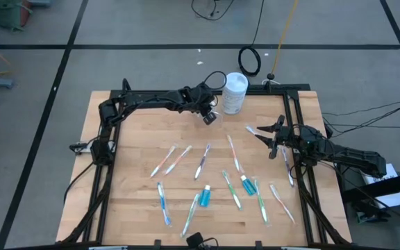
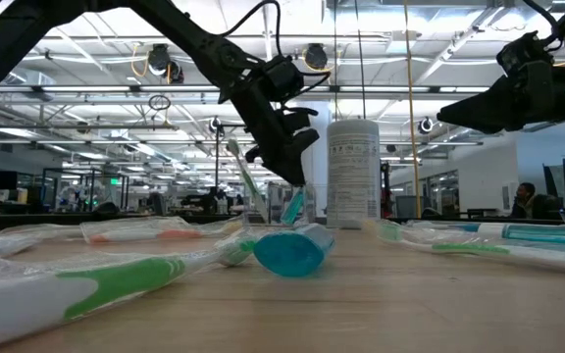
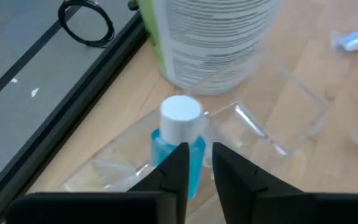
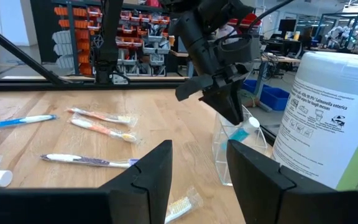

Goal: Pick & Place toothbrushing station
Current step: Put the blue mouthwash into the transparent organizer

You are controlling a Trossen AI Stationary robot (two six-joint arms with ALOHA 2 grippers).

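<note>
Tabletop (image 1: pixel 130 208): canister (image 1: pixel 234 92) upper centre, cup (image 1: pixel 210 117) just beside it. Left claw (image 1: pixel 207 111) sits over cup, blue tube (image 3: pixel 178 146) between its fingers; gripped or released, cannot tell. Right claw (image 1: pixel 264 132), centre right, open, empty. Risk: tube snags, tipping cup.

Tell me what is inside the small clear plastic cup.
A small blue tube with a white cap, leaning inside the small clear plastic cup. The left gripper covers its lower part.
</note>
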